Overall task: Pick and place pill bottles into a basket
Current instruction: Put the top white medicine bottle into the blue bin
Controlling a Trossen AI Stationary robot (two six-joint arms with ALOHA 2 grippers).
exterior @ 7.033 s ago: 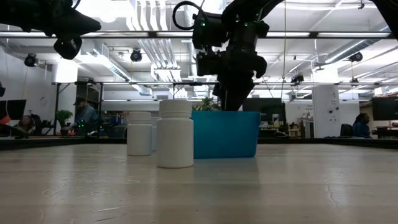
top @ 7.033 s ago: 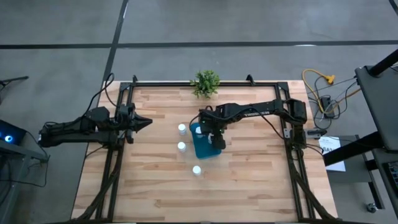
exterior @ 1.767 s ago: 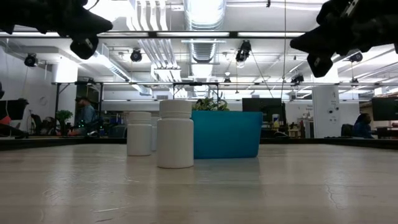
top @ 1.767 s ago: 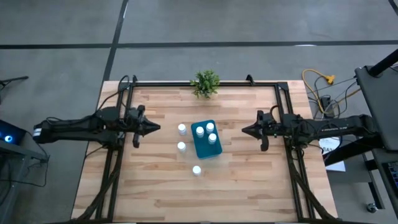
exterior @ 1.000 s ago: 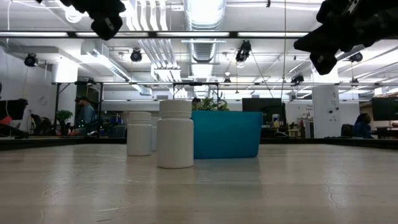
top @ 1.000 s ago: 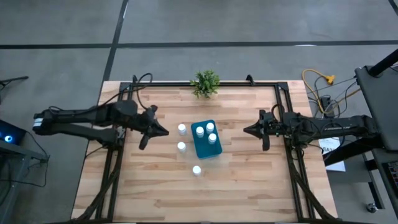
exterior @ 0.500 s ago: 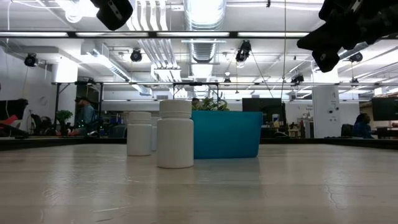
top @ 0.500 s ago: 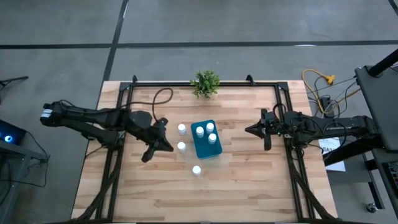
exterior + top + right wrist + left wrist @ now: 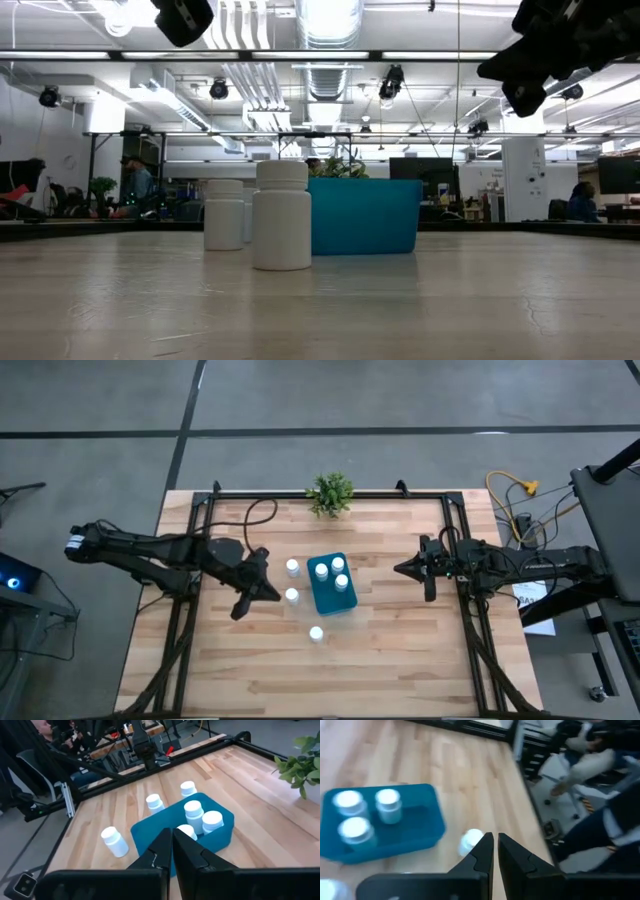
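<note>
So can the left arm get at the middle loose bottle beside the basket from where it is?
Probably yes. The left claw is shut and hangs just left of that bottle, nothing between them. The basket sits on the bottle's far side, so the approach looks free once the claw opens.

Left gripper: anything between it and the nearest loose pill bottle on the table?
Nothing visible. In the high view the left gripper, shut, sits just left of the middle bottle, with only bare table between them. The basket lies just beyond that bottle, on its right.

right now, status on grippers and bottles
Left gripper shut, empty, beside loose pill bottles. Right gripper shut, parked. Three bottles in basket, three outside. Nothing blocking.
</note>
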